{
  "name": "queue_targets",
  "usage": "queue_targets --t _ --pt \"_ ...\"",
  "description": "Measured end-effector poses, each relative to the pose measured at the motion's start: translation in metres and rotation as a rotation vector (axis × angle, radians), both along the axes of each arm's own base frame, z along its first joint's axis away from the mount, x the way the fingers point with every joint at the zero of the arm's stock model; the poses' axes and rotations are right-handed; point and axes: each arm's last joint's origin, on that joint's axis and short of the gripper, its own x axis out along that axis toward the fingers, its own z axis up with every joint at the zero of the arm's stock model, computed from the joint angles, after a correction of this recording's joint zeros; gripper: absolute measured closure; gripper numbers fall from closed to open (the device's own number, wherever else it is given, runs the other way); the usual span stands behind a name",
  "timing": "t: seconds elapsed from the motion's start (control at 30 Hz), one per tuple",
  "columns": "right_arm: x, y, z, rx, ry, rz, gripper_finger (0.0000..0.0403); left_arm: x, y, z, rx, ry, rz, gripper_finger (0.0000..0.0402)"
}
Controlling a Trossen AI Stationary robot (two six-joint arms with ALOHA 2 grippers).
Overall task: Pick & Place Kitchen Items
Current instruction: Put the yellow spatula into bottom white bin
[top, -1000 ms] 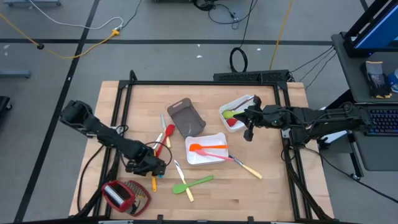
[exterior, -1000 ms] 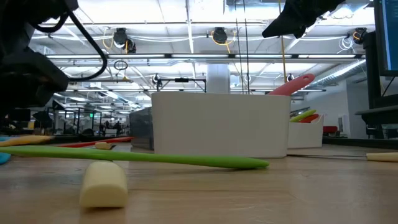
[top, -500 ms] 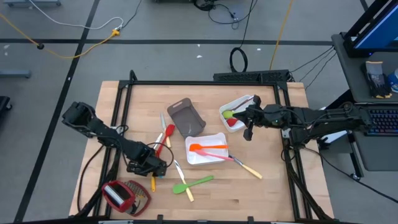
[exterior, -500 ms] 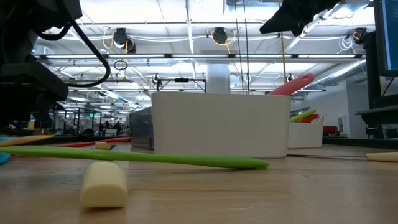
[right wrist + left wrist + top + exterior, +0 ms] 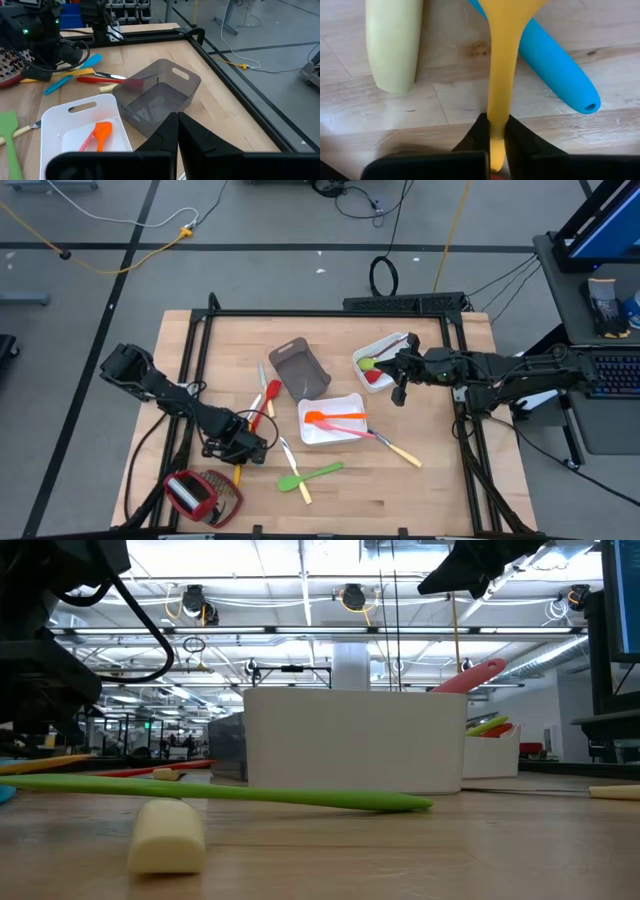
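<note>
Spanning a grey floor: wooden table (image 5: 420,490)

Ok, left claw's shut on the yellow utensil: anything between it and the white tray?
Yes. Between the left claw, shut on the yellow utensil, and the white tray lie a pale-handled knife and a red utensil; lifting should clear them.

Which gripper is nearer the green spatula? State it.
Left. The left gripper, shut on the yellow utensil, sits just beside the green spatula; the right gripper hovers farther, by the far white tray.
</note>
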Motion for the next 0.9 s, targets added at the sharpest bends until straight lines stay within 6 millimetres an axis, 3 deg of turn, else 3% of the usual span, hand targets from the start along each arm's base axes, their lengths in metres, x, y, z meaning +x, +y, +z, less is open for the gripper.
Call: queue_targets --t 0.2,0.37,0.9 --pt "0.0 0.0 0.0 0.0 0.0 0.0 0.0399 0.0 0.0 0.0 0.006 0.005 0.017 0.0367" --pt "0.0 0.0 0.0 0.0 0.001 0.0 0.0399 -0.001 0.001 0.003 0.016 -0.013 0.021 0.0383" --pt "0.0 0.0 0.0 -0.006 0.006 0.004 0.0399 -0.007 0.009 0.04 0.044 -0.223 0.116 0.0389"
